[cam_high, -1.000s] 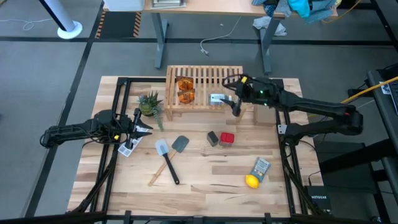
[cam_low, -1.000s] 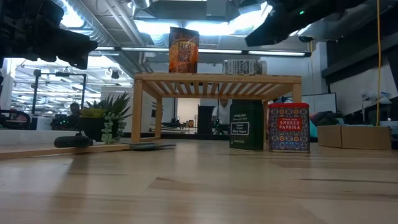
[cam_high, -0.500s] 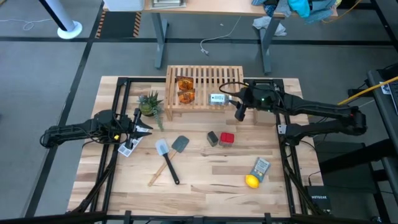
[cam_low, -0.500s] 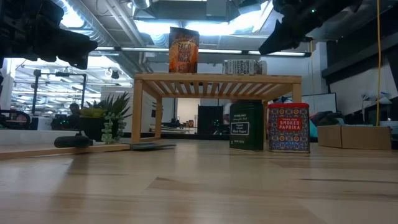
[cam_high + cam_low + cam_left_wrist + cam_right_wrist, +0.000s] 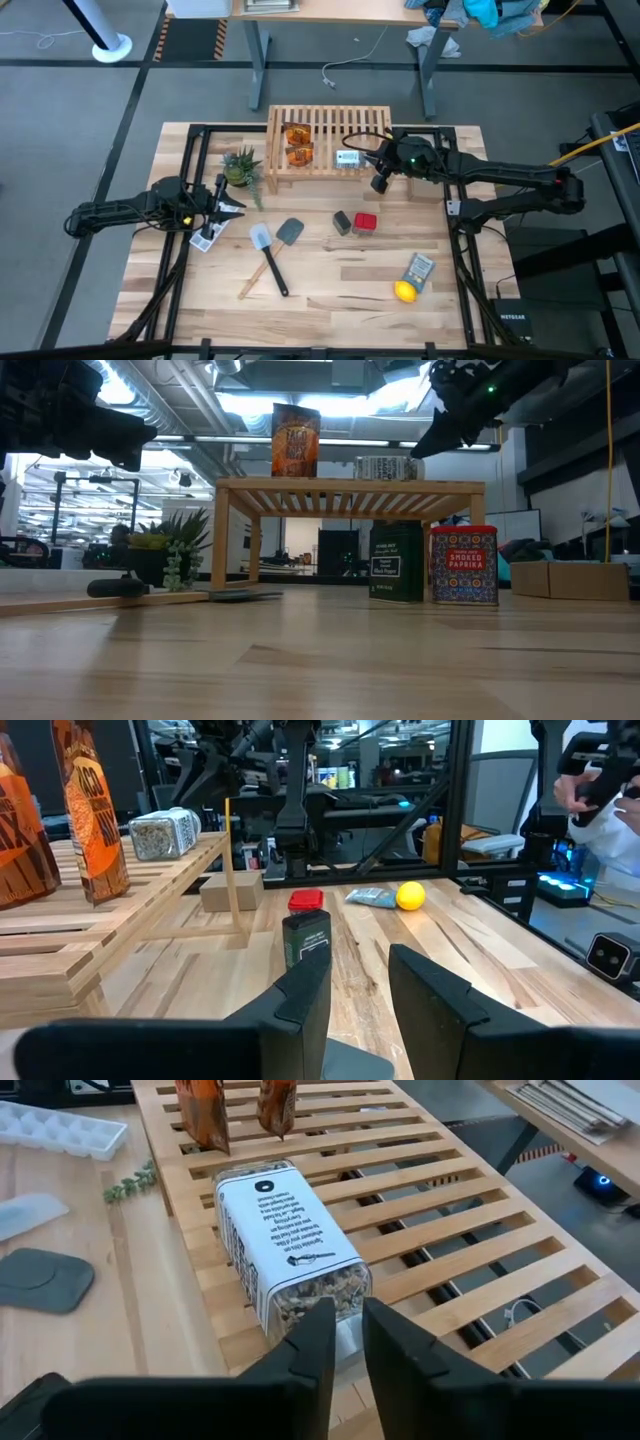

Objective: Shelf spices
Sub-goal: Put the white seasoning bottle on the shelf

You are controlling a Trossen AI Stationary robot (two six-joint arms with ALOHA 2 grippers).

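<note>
Your right gripper (image 5: 379, 183) hangs just beside the shelf (image 5: 372, 121) with jaws nearly together and empty; the bottle (image 5: 349, 158) lies on its side on the slats. The red box (image 5: 366, 223) and black box (image 5: 342, 222) stand on the table, nearer to this arm than to the left gripper (image 5: 222, 206), whose jaws stand narrow and empty.

Potted plant (image 5: 241, 165): table, 10 o'clock | two spatulas (image 5: 275, 240): centre-left, 7 o'clock of centre, crossed | lemon (image 5: 404, 291): 5 o'clock, touching grey-blue packet (image 5: 420, 269) | ice cube tray (image 5: 207, 235): 9 o'clock edge, partly hidden.
</note>
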